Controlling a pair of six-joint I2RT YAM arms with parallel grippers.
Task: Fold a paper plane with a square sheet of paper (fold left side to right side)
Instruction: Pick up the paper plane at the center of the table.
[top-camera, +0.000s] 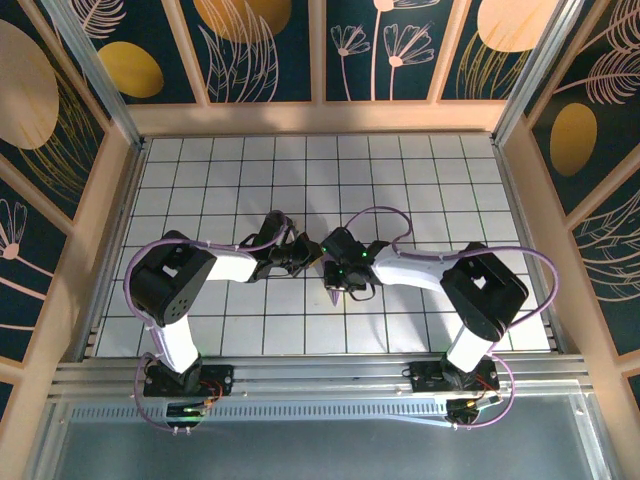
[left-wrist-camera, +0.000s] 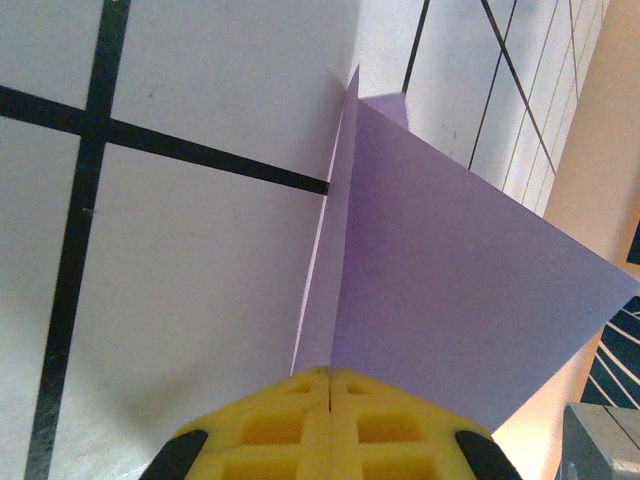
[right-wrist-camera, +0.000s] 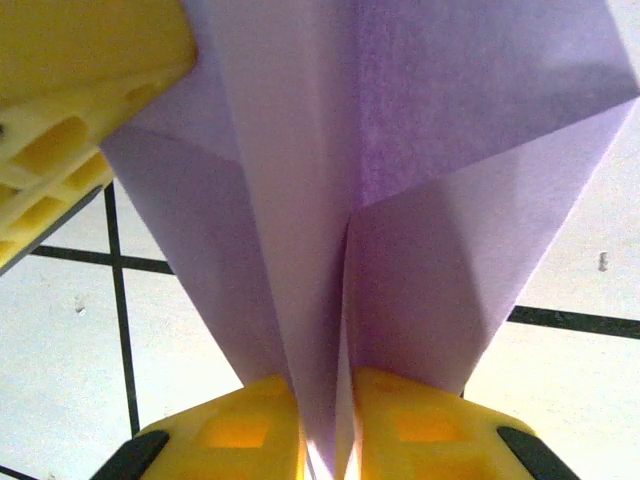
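Note:
The pale lavender sheet of paper is folded into a narrow shape with a centre crease and slanted flaps, and it is held off the white grid table between both arms. My left gripper is shut on one end of the sheet of paper, its yellow pads pressed together on the edge. My right gripper has the folded layers running down between its yellow fingertips, which close in on both sides. The left gripper's yellow fingers pinch the far upper corner. From above, the two grippers meet at mid-table.
The white grid-tiled table lies under the paper. Wooden-framed walls with dark floral panels enclose it on three sides. A metal rail with both arm bases runs along the near edge.

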